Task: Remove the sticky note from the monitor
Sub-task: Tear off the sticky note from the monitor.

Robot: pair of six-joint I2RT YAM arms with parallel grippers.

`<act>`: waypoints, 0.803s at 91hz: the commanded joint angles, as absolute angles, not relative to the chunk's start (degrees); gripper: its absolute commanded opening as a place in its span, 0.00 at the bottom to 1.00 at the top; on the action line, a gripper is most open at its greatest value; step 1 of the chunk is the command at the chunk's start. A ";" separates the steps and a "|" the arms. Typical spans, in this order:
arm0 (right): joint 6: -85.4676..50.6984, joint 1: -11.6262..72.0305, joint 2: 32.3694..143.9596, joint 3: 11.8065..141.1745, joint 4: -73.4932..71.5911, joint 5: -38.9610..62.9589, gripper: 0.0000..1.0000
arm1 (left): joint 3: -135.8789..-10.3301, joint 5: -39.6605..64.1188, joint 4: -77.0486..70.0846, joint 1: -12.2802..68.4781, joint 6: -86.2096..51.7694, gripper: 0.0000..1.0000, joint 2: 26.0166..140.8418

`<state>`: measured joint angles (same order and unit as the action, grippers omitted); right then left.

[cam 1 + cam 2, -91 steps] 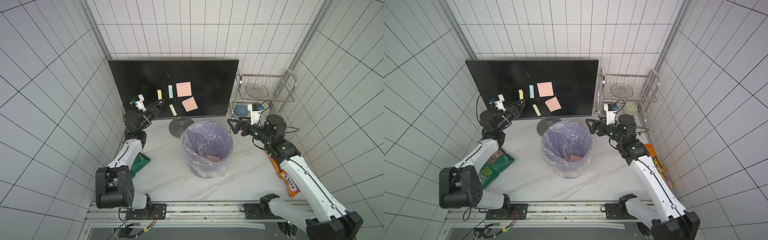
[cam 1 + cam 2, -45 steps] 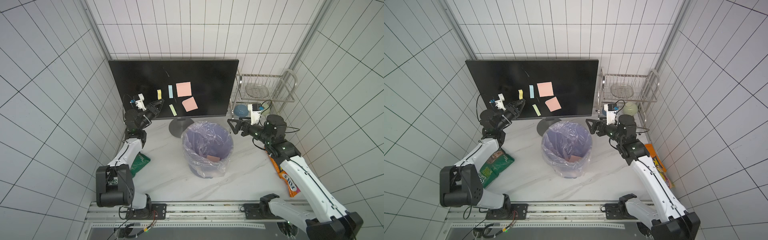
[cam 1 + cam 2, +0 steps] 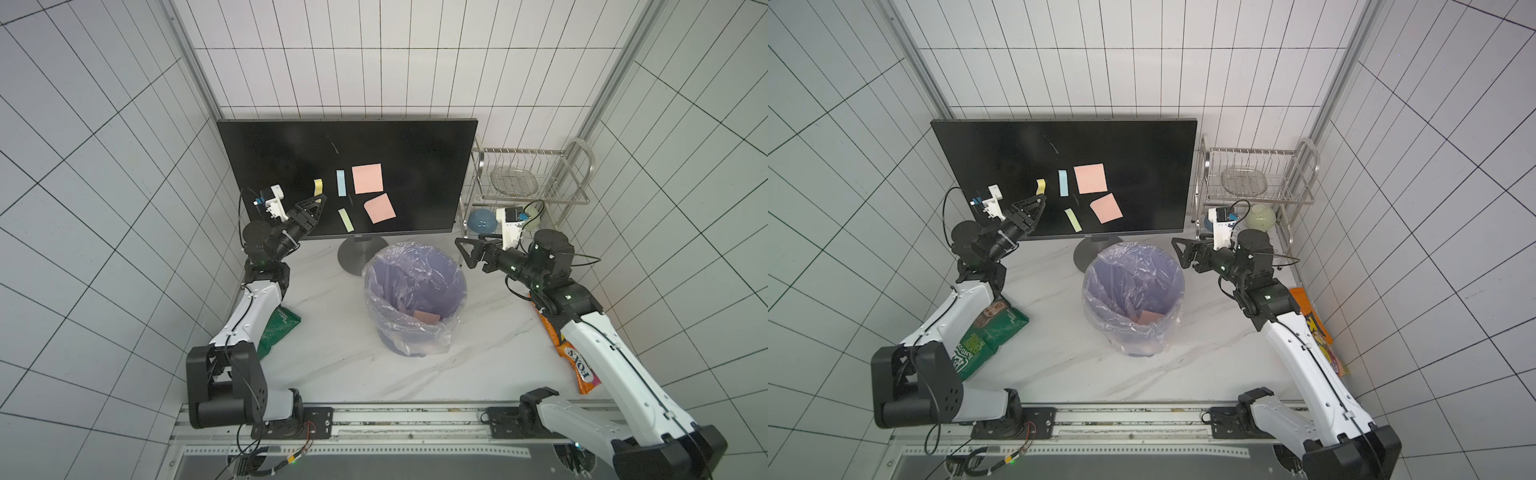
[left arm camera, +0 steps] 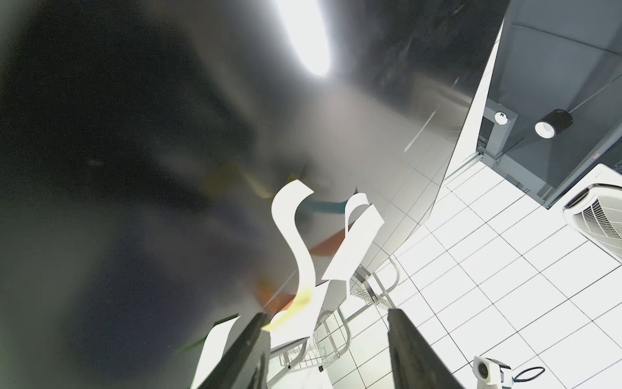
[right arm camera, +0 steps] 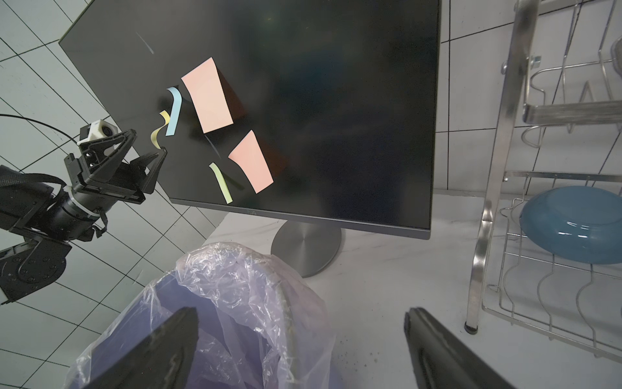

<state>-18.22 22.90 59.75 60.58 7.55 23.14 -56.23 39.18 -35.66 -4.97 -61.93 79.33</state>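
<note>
Since the jaws of the left gripper (image 3: 321, 203) are parted wider than a moment ago at the curled end of the yellow sticky note (image 3: 318, 185), still stuck on the monitor (image 3: 291, 158), nothing is held and a fresh pinch is judged needed; the right gripper (image 3: 463, 252) is kept wide.

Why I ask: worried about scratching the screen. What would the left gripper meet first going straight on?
Probably the yellow sticky note, whose curled free end sits right by the left gripper; the monitor screen lies just behind it. Exact depth is unclear.
</note>
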 commanded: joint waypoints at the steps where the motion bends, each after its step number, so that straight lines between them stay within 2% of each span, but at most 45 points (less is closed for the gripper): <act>1: -17.86 23.19 59.21 60.53 7.29 23.38 0.99 | -55.20 39.47 -35.00 -5.17 -60.96 0.59 77.49; 73: -18.04 23.20 59.51 61.23 7.08 23.91 0.99 | -54.83 39.88 -34.97 -5.66 -63.30 0.65 76.27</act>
<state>-18.24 22.90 59.77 60.58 7.55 23.27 -54.48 39.53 -34.76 -5.41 -63.13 77.36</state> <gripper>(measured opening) 0.987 0.646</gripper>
